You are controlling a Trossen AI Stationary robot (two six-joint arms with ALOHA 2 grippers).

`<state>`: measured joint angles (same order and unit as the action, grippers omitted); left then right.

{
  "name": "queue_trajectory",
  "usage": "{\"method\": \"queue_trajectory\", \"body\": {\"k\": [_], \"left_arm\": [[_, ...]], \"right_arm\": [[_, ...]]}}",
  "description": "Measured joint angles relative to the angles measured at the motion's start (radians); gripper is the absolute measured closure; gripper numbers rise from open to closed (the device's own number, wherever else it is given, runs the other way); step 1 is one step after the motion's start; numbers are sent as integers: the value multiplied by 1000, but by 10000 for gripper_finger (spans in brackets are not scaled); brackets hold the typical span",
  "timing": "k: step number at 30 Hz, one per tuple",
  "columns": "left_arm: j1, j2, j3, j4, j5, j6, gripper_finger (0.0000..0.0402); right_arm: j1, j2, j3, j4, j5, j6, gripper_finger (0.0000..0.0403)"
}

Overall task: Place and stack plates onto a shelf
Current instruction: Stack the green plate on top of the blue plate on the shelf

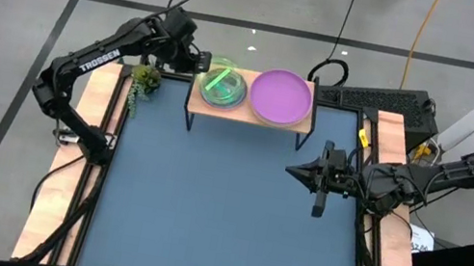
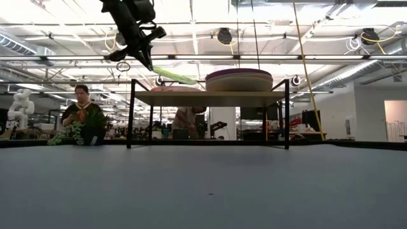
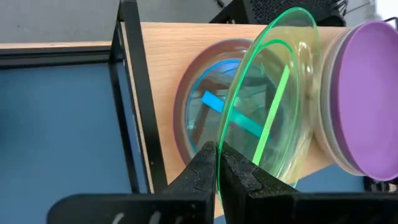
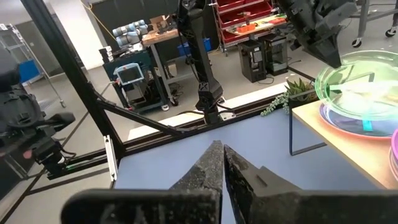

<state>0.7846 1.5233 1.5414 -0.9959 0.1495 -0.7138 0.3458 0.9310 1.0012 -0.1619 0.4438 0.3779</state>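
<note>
- Tabletop (image 1: 220, 228): blue surface open across its middle and near side; wide passage.
- Shelf (image 1: 250, 114): stands at the far edge on thin black legs; low gap beneath it.
- Shelf top: taken up by a purple plate stack (image 1: 282, 96) and a translucent stack (image 1: 214, 95) side by side.
- Green plate (image 3: 273, 93): tilted above the translucent stack, pinched in the left tool (image 3: 217, 163).
- Plant (image 1: 143, 79): beside the shelf's left end.
- Right tool (image 1: 294, 171): closed, hovering near the shelf's right leg.

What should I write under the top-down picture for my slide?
Left gripper lowers a green plate onto the shelf.
</note>
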Motion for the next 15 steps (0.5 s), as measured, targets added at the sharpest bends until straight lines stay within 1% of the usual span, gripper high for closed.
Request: {"method": "queue_trajectory", "body": {"k": [12,15], "left_arm": [[-21,22,0,-4,-13,-14,391],[-21,22,0,-4,-20,-14,382]], "right_arm": [[0,0,0,0,0,2,403],[0,0,0,0,0,2,403]]}}
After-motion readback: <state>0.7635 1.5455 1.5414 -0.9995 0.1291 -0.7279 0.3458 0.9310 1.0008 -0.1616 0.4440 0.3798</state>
